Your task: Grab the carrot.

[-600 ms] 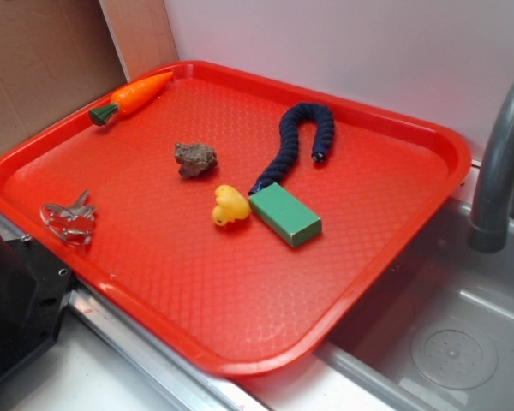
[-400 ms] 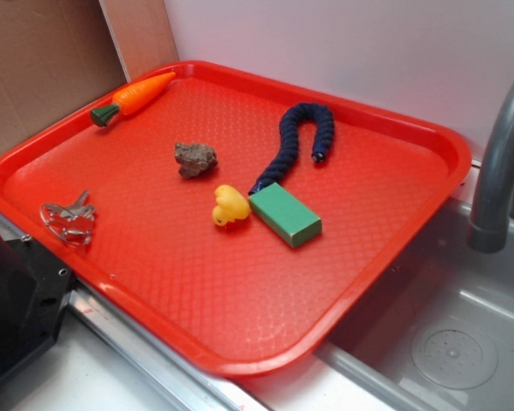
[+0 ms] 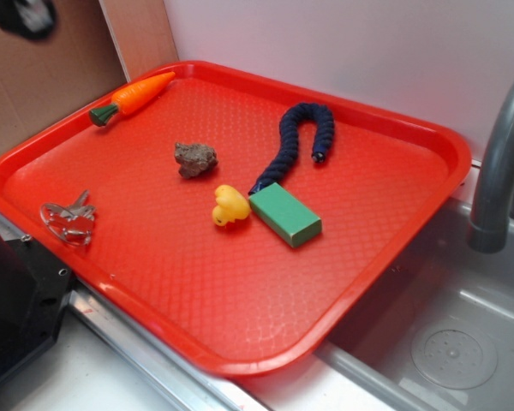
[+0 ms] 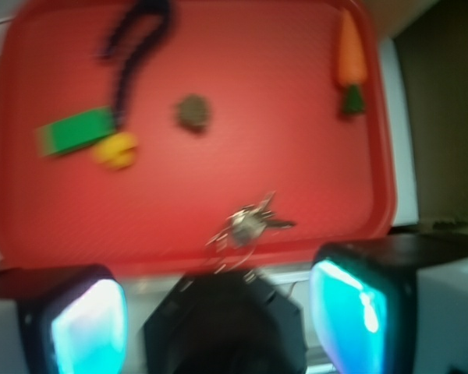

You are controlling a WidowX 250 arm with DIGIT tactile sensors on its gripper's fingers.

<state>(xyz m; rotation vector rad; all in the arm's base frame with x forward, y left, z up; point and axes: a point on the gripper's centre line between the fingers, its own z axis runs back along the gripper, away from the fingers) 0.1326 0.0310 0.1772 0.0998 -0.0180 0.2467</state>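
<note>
We have not yet begun the grab: our gripper (image 4: 218,312) hangs high over the near edge of the red tray (image 3: 394,248), its jaws wide apart and empty. Beyond the keys (image 3: 68,218) and the rock (image 3: 195,159), the carrot (image 3: 130,97) lies untouched along the tray's far left rim, stem toward us, tip pointing toward the far corner.

Blurred wrist view, cropped exterior edges

The wrist view is smeared throughout: the keys (image 4: 249,222) read only as a grey tangle and the carrot (image 4: 349,62) has soft outlines. In the exterior view a dark blurred shape (image 3: 21,15) is cut off at the top-left corner; the faucet (image 3: 501,163) runs off the right edge.
</note>
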